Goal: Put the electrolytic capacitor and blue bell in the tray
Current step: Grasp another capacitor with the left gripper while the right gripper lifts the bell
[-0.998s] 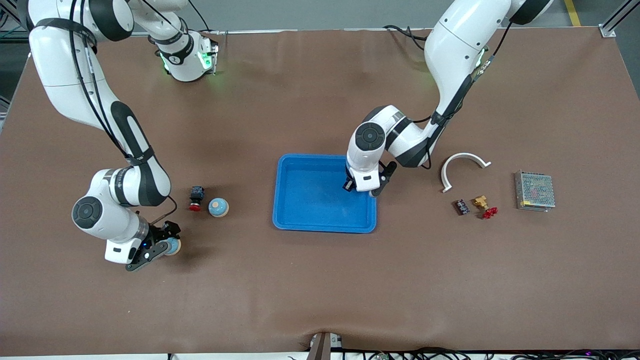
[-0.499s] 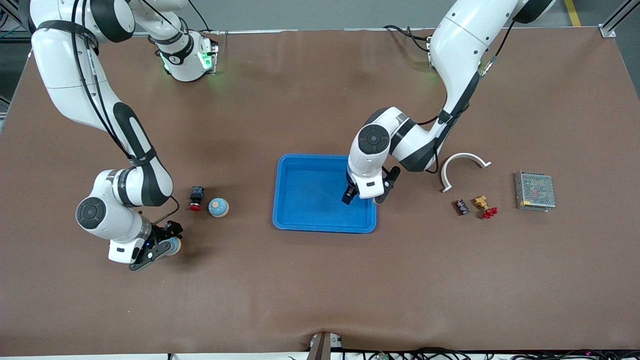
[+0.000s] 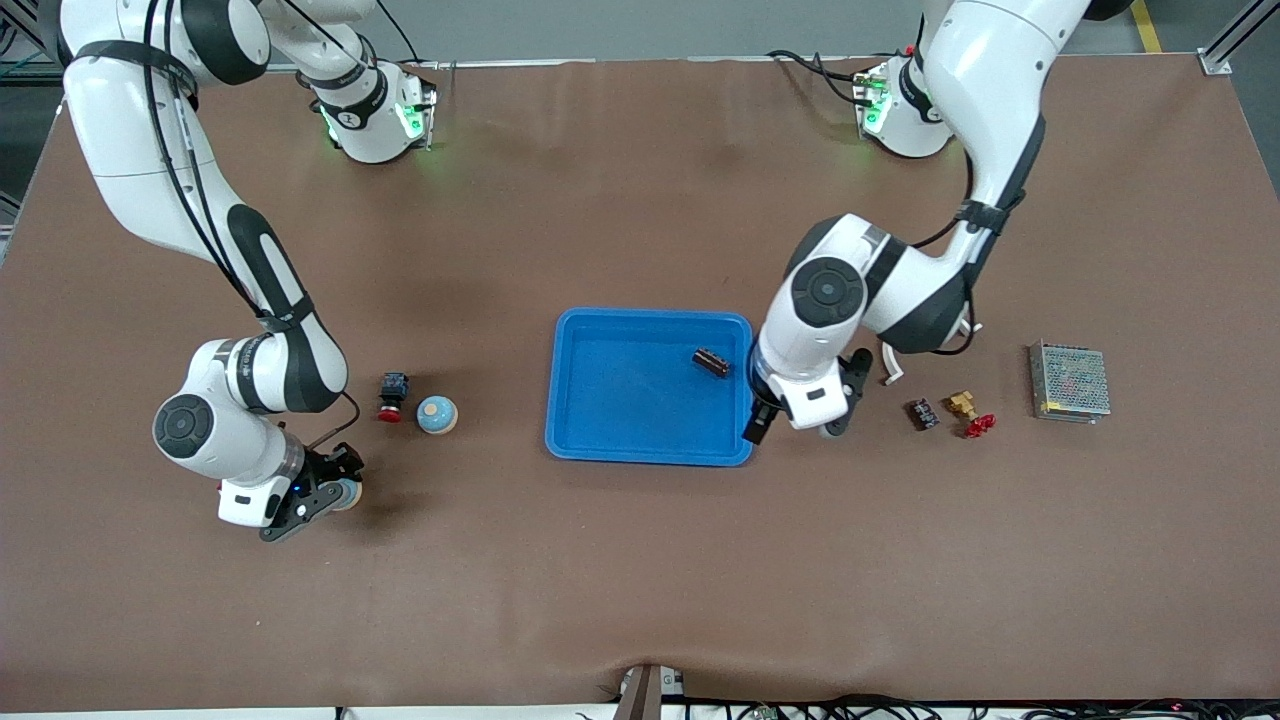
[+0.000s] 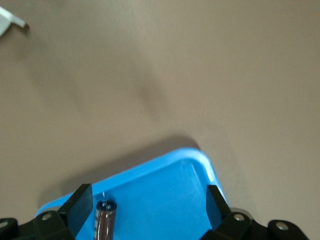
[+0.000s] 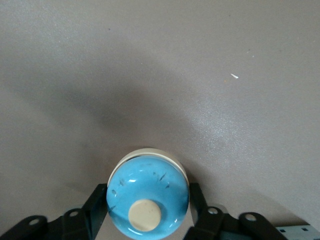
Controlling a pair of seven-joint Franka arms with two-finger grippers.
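Inside the tray [image 3: 648, 458], close to its wall at the left arm's end: capacitor [image 3: 711, 362], dark, lying on its side on the blue floor, touched by nothing. Over that same end of the tray, at the rim's corner nearer the front camera: left gripper [image 3: 797, 428], fingers spread wide and empty. Well apart from the tray toward the right arm's end, a little nearer the front camera than the tray: blue bell [image 3: 347, 492], sitting dome-up on the table with a cream button on top. Down around it, right gripper [image 3: 318, 500], black fingers [image 5: 97, 202] pressed against the bell's two sides, pinching it. Between that bell and the tray, apart from both: second bell [image 3: 437, 414], same blue, with a red-capped button [image 3: 392, 397] just beside it. Past the tray toward the left arm's end: a few small parts [image 3: 922, 413] and a metal mesh box [image 3: 1070, 381], all loose on the brown table.
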